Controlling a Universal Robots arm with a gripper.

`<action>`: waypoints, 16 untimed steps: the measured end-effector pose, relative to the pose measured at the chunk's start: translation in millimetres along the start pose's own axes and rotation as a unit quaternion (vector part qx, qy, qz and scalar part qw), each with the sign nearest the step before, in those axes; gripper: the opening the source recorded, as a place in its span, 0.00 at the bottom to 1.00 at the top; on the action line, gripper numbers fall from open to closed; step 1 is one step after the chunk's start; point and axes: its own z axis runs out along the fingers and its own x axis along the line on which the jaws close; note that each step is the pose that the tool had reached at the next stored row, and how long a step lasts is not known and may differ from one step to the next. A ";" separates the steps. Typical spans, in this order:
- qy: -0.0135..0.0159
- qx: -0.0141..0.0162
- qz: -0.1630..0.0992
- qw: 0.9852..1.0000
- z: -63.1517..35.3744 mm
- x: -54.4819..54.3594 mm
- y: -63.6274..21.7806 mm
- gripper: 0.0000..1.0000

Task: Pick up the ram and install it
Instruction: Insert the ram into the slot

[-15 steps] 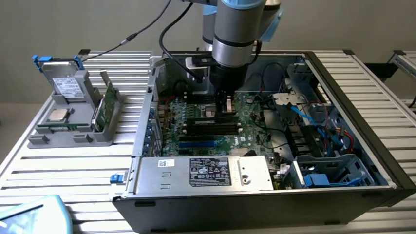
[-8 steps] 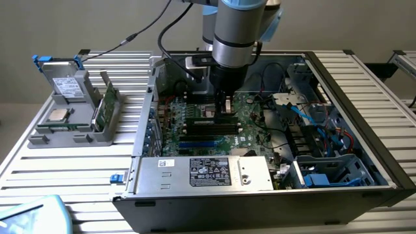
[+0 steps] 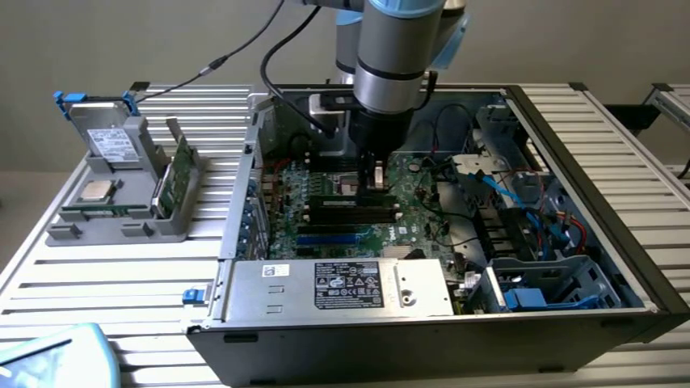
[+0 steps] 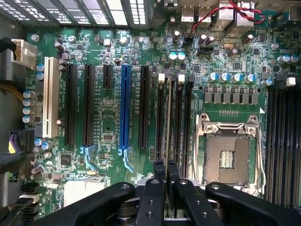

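Observation:
My gripper hangs over the green motherboard inside the open computer case. Its black fingers are shut on the ram, which I see edge-on as a thin strip. The strip runs along the black memory slots beside the bare processor socket. Whether the ram sits in a slot or just above it, I cannot tell. In the exterior view, the gripper points straight down at the middle of the board, and the arm hides only part of the ram.
Long black and blue expansion slots lie beside the memory slots. A silver power supply fills the case's front. Blue and red cables crowd its right side. Outside on the exterior view's left, a grey holder carries a processor chip and an upright green board.

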 end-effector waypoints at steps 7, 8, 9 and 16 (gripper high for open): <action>0.000 0.000 0.000 1.000 5.4 2.1 -0.8 0.13; 0.000 0.000 0.000 1.000 5.6 2.1 -1.2 0.13; 0.000 0.000 0.000 1.000 5.5 2.1 -1.3 0.13; 0.000 -0.002 0.000 1.000 8.3 2.2 -2.3 0.13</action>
